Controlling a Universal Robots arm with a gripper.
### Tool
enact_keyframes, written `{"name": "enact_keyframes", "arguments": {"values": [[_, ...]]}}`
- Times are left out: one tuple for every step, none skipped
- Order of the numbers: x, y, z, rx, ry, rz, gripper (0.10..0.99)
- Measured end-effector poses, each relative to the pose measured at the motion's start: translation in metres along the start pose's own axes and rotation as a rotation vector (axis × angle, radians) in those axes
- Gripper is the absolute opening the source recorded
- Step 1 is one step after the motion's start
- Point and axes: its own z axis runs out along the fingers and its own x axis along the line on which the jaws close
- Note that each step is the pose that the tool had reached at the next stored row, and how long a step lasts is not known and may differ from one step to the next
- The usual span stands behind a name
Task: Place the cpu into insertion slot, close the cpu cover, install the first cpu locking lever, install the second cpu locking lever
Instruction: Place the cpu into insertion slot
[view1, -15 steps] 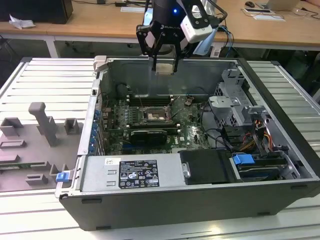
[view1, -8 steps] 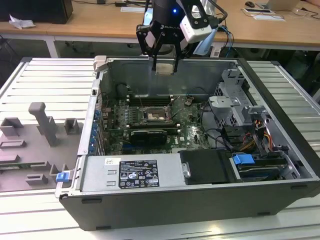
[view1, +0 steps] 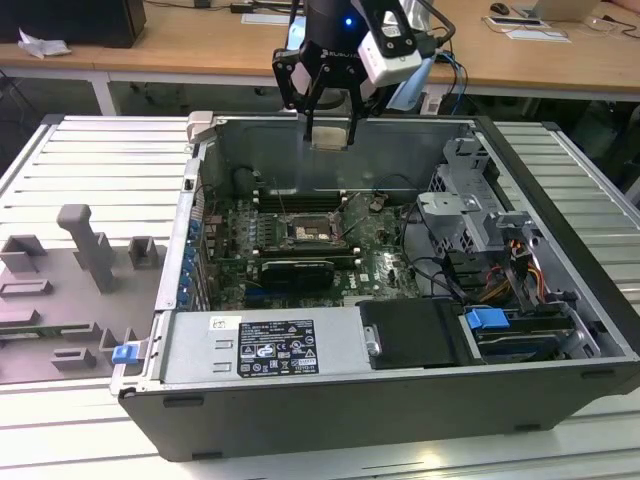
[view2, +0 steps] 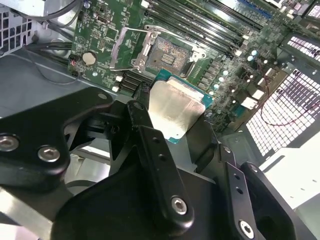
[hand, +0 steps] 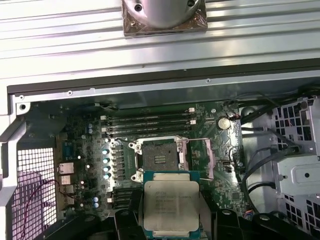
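Black-fingered end effector (view2: 172, 120) pinches the cpu (hand: 170, 205) by two opposite edges, silvery lid outward, aloft over the open computer case (view1: 330, 400) and well apart from the bare socket (hand: 159, 157) on the motherboard (hand: 85, 150). I judge it light, stiff and thin, its lid smooth and its underside fragile, so the edges look the safest hold.

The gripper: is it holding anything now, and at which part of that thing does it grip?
The gripper holds the cpu, with one finger on each of two opposite side edges. The cpu's metal top is left uncovered.
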Motion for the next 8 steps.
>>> {"name": "enact_keyframes", "arguments": {"values": [[0.0, 0.0, 0.0, 0.0, -0.0004, 0.004, 0.537], [0.0001, 0.0, 0.0, 0.0, -0.0007, 0.008, 0.537], [0.0002, 0.0, 0.0, 0.0, -0.001, 0.012, 0.537], [0.0002, 0.0, 0.0, 0.0, -0.0013, 0.014, 0.537], [0.0002, 0.0, 0.0, 0.0, -0.0015, 0.017, 0.537], [0.0003, 0.0, 0.0, 0.0, -0.0018, 0.02, 0.537], [0.0003, 0.0, 0.0, -0.001, -0.0022, 0.024, 0.537], [0.0004, 0.0, 0.0, -0.001, -0.0027, 0.03, 0.537]]}}
